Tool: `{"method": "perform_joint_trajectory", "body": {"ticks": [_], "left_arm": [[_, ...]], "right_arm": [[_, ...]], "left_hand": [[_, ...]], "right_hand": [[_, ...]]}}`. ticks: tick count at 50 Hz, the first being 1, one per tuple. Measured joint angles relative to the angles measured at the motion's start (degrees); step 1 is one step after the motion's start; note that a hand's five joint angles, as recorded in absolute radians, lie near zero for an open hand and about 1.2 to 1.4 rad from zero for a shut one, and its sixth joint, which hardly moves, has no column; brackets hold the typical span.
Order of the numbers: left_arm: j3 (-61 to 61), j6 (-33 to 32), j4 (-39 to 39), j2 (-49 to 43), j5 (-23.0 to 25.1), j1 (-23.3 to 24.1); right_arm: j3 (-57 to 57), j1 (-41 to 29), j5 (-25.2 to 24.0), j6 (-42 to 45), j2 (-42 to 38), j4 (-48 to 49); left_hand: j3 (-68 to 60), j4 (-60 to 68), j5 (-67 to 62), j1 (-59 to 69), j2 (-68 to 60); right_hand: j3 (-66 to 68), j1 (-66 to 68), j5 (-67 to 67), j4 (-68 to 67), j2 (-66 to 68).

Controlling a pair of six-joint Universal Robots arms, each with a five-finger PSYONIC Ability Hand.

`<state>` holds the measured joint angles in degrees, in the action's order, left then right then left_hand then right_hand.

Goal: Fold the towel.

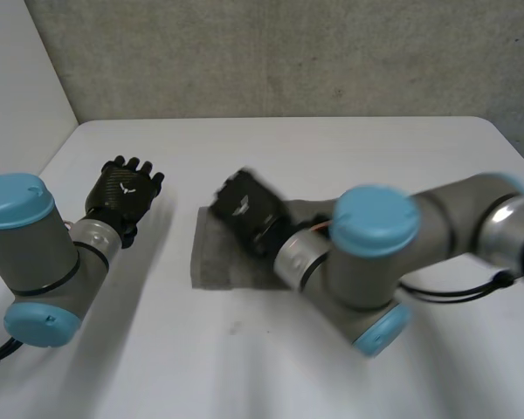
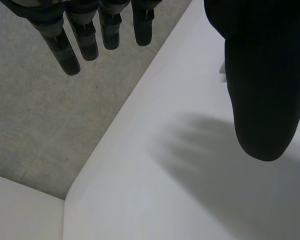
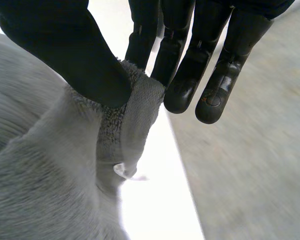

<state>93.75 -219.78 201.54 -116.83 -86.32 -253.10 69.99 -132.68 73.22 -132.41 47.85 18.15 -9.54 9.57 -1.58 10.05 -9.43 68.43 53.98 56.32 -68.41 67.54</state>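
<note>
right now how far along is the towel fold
Done: the right hand has an edge of the grey towel pinched between thumb and fingers. In hand: that edge looks raised off the white table. Left: carrying it across and laying it down; no finished fold shows. The left hand hovers open beside the towel, off it.

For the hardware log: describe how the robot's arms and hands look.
The left arm and right arm are thick grey cylinders with round light-blue caps at the joints. The left hand and right hand are black with rounded fingertips; the left's back bears a small pale mark.
</note>
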Motion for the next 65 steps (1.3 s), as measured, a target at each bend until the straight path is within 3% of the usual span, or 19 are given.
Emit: {"method": "perform_joint_trajectory", "body": {"ticks": [4,5,7,10,14,19,23,29,34,35,36,37,42,55,65], "left_arm": [[0.11,0.03,-0.01,0.1,0.0,0.06],[0.2,0.05,-0.01,0.25,0.0,0.16],[0.29,0.07,-0.01,0.41,0.0,0.28],[0.39,0.1,-0.01,0.58,0.0,0.56],[0.46,0.15,0.0,0.79,0.01,1.05],[0.25,0.87,0.13,1.48,0.0,2.8],[-0.29,3.11,0.4,2.49,0.03,5.7],[-0.99,6.19,0.56,3.8,0.06,9.49],[-1.13,7.11,0.61,4.03,0.01,11.21],[-1.05,7.28,0.61,3.92,-0.03,11.85],[-0.97,7.31,0.62,3.83,-0.04,12.03],[-0.87,7.31,0.62,3.74,-0.06,12.1],[-0.3,7.26,0.61,3.56,-0.12,11.91],[1.63,7.3,0.61,4.25,-0.17,9.85],[2.05,7.35,0.58,5.36,-0.39,8.11]], "right_arm": [[-0.39,-2.23,-1.01,2.56,-2.75,0.31],[-0.7,-3.41,-1.25,4.38,-4.42,0.39],[-0.88,-3.94,-0.93,5.42,-5.2,0.37],[-0.76,-4.07,0.9,5.54,-4.62,0.21],[0.71,-3.0,4.88,2.58,-1.08,-0.2],[6.92,2.73,9.16,-7.93,7.28,-1.31],[13.38,8.68,9.97,-16.98,12.74,-3.9],[20.34,16.16,9.55,-22.83,15.04,-7.57],[23.68,20.45,9.23,-23.61,14.7,-8.24],[24.71,22.27,9.17,-23.1,14.13,-7.84],[24.97,22.94,9.18,-22.57,13.85,-7.43],[25.06,23.42,9.23,-22.0,13.63,-7.01],[24.59,24.31,9.53,-18.62,12.96,-5.01],[18.79,22.2,10.21,-16.23,12.56,-4.14],[12.37,12.2,5.33,-19.65,10.54,-4.12]], "left_hand": [[0.0,0.0,0.0,0.0,0.0],[0.0,0.0,0.0,0.0,0.0],[0.0,0.0,0.0,0.0,0.0],[0.0,0.0,0.0,0.0,0.0],[0.0,0.0,0.0,0.0,0.0],[0.0,0.0,0.0,0.0,0.0],[0.0,0.0,0.0,0.03,0.0],[0.0,0.0,0.0,0.0,0.0],[0.0,0.0,0.0,0.0,0.0],[0.0,0.0,0.0,0.0,0.0],[0.0,0.0,0.0,0.0,0.0],[0.0,0.0,0.0,0.0,0.0],[0.0,0.0,0.0,0.0,0.0],[0.0,0.0,0.0,0.0,0.0],[0.0,0.0,0.0,0.0,0.0]], "right_hand": [[0.0,0.0,0.0,0.0,0.0],[-15.52,-12.52,-13.91,15.51,-15.26],[-32.12,-25.59,-30.2,32.26,-32.95],[-51.77,-40.02,-49.02,51.51,-51.14],[-56.07,-42.16,-52.82,55.05,-54.8],[-56.08,-42.16,-53.04,55.06,-54.86],[-56.08,-42.16,-53.05,55.06,-54.86],[-55.95,-42.13,-52.99,54.98,-54.74],[-41.46,-30.31,-39.79,41.41,-40.06],[-22.35,-13.5,-21.58,22.36,-20.17],[-21.54,-12.88,-20.79,21.54,-20.17],[-7.27,-2.86,-7.62,7.83,-5.87],[-0.7,-0.63,-0.95,0.24,0.0],[-0.47,0.14,-0.14,0.03,0.0],[-0.46,1.43,0.46,0.01,0.0]]}}
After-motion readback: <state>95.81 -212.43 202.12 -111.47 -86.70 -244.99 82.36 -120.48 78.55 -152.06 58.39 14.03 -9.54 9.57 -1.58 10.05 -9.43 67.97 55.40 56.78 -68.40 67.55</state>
